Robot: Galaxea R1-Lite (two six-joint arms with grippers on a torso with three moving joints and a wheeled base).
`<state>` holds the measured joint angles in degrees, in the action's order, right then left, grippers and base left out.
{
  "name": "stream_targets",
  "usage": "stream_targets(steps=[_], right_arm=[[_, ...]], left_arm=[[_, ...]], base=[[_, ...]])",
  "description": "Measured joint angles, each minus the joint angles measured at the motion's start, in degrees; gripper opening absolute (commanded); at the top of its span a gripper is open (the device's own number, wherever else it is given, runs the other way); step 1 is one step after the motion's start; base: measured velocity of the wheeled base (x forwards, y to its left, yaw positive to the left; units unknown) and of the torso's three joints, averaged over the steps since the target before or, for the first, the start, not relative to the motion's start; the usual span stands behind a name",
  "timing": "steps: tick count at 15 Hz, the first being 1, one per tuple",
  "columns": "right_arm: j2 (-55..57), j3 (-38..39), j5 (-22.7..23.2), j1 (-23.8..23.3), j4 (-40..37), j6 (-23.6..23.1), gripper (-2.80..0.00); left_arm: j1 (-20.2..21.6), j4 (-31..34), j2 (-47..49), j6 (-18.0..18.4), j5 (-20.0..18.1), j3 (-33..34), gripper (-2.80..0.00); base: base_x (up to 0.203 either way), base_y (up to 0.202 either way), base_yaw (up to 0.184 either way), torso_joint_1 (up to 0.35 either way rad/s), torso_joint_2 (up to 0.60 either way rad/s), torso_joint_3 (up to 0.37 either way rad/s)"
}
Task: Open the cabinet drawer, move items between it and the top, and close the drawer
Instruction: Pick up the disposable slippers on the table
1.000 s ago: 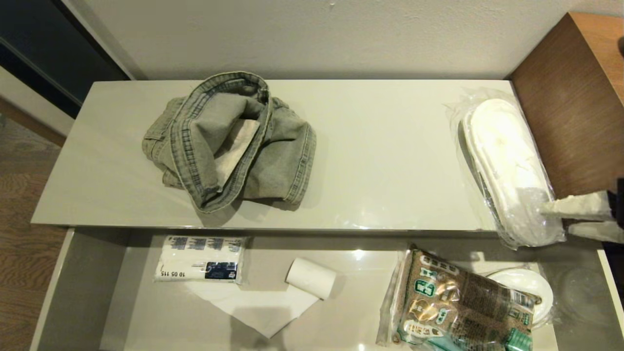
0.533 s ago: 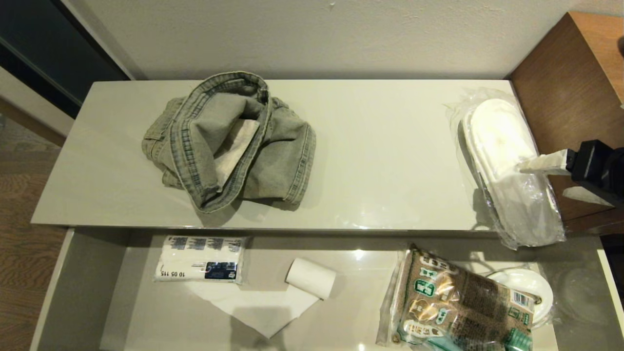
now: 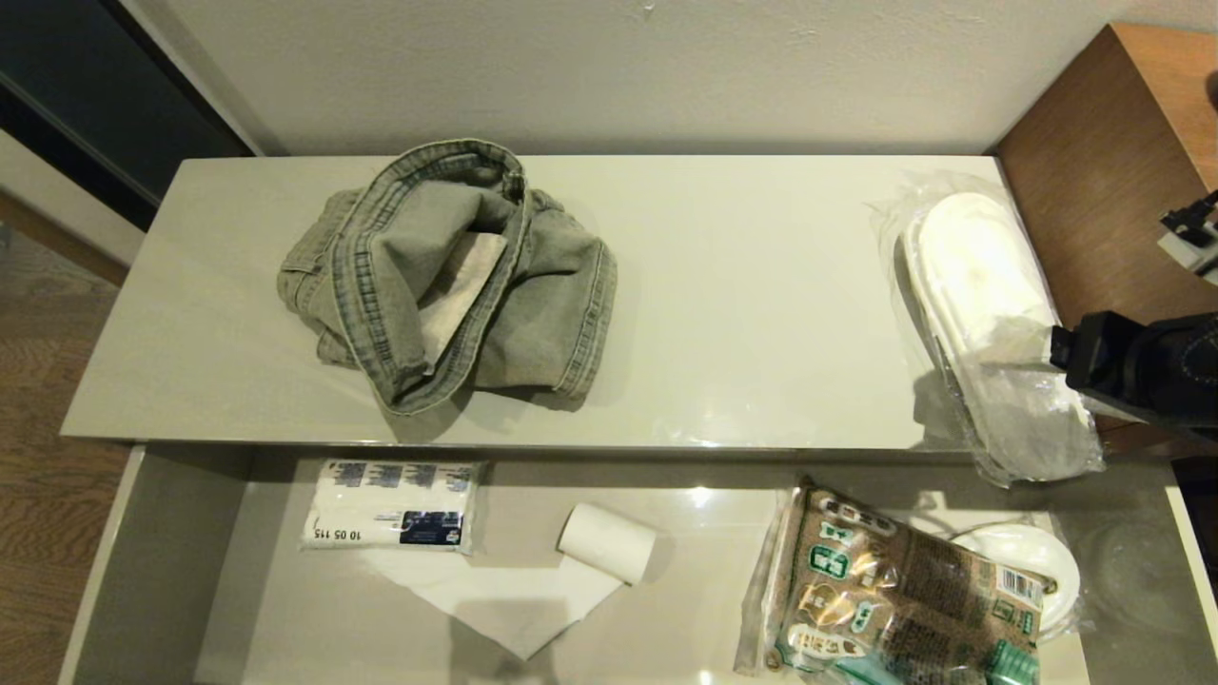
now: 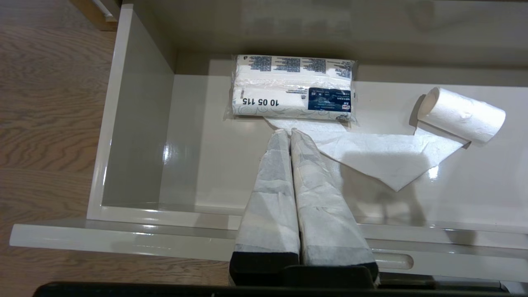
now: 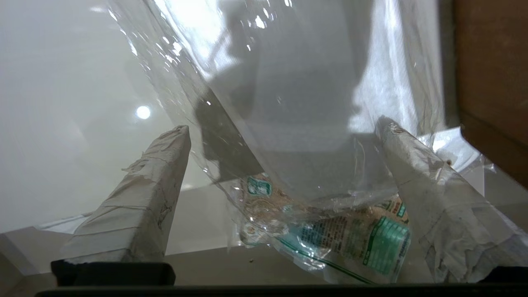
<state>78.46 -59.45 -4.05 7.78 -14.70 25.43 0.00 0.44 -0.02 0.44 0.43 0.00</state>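
The right gripper (image 5: 284,128) stands with its taped fingers (image 5: 140,194) spread wide on either side of the plastic-wrapped slippers (image 3: 990,314), at the right edge of the head view. The slippers lie at the right end of the top (image 3: 742,285), overhanging the open cabinet drawer (image 3: 162,571). The denim garment (image 3: 447,276) sits upper left of centre. The left gripper (image 4: 288,134), fingers pressed together, hangs above the drawer near a tissue pack (image 4: 293,88).
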Motion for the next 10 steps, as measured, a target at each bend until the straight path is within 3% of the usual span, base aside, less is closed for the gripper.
stream_targets(steps=[6, 10], right_arm=[[3.98, 5.83, -0.35, 0.65, 9.39, -0.35, 0.00], [5.21, 4.40, -1.33, 0.59, 11.41, -0.63, 0.00]], left_arm=[[0.00, 0.00, 0.00, 0.00, -0.02, 0.00, -2.80], [0.00, 0.00, 0.00, 0.00, 0.00, 0.00, -2.80]], base=[[0.000, 0.000, 0.000, 0.000, 0.00, 0.000], [0.000, 0.000, 0.000, 0.000, 0.00, 0.000]])
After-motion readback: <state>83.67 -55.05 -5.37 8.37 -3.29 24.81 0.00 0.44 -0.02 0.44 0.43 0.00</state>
